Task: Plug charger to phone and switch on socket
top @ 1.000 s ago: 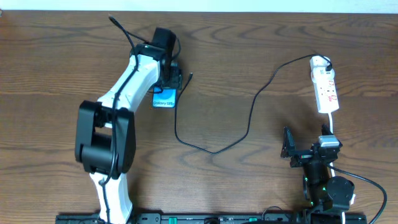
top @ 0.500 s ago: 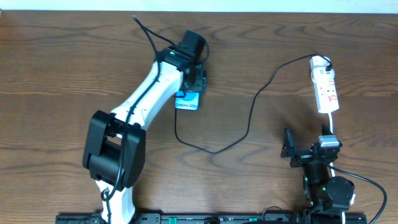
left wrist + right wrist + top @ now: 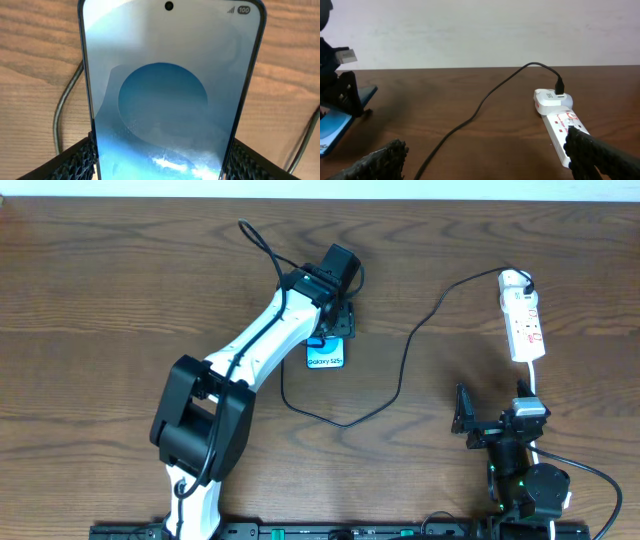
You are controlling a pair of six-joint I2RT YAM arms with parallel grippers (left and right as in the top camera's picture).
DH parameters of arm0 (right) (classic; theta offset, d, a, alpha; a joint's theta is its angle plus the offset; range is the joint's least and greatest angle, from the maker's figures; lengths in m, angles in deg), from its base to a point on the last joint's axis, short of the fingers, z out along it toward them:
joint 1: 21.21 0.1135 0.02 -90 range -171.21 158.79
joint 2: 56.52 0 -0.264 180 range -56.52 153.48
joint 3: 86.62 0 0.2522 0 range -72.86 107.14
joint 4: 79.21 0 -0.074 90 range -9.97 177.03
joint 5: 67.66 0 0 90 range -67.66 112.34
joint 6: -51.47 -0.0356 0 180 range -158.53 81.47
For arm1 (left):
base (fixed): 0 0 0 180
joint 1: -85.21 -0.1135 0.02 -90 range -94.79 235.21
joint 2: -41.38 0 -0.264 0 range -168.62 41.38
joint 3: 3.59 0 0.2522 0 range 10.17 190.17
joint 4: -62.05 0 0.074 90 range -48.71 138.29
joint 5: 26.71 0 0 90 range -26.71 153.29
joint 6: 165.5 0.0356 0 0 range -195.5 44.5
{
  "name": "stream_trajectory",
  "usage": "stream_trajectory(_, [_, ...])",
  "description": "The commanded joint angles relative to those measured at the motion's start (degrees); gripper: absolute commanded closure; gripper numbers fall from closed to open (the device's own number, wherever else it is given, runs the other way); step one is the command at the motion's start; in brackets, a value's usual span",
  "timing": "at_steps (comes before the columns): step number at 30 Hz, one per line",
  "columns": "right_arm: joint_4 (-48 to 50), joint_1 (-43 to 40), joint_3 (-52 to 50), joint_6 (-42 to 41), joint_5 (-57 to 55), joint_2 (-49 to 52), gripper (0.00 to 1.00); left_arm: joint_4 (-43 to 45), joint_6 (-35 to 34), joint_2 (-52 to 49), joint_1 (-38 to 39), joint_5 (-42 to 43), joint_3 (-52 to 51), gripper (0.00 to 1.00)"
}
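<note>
The brown wooden counter [image 3: 80, 300] lies open along its left edge and far-left corner. Across the middle the white-and-black left arm [image 3: 255, 345] slants diagonally. Right of it, a thin black charger cable [image 3: 403, 365] loops towards the white power strip [image 3: 524, 323] by the right edge.

We are observing the left arm [image 3: 262, 340] as white tubular links joined by bulky black housings [image 3: 198, 415], with a thin cable [image 3: 252, 237] in black running along its top. The right arm [image 3: 512, 448] is showing black throughout, carrying a pale grey block [image 3: 530, 408] and small green lights [image 3: 520, 480]; a base cable [image 3: 600, 475] is looping out in black. The left fingers [image 3: 75, 160] and right fingers [image 3: 600, 155] are showing black, mesh-textured surfaces.
</note>
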Motion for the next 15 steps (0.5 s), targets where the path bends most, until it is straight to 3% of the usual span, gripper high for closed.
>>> stream_trajectory(1, [-0.15,0.33,-0.07,0.81,0.24,-0.26,0.01,0.13,-6.4,-0.61,-0.17,-0.15,1.2,0.48])
stream_trajectory(5, [0.48,0.35,-0.07,-0.92,1.9,-0.26,0.01,0.63,-6.99,-0.66,-0.17,3.65,1.2,0.48])
stream_trajectory(7, [0.13,0.35,-0.07,-10.03,6.05,-0.26,0.01,0.59,-7.48,-0.66,-0.17,4.57,1.2,0.48])
stream_trajectory(11, [0.55,0.35,-0.07,-39.43,12.87,1.31,0.01,0.55,-7.5,-0.66,-0.24,6.25,1.2,0.48])
stream_trajectory(15, [0.66,0.35,-0.07,-47.65,14.62,3.23,0.01,0.48,-7.74,-0.66,-0.39,8.94,1.2,0.48])
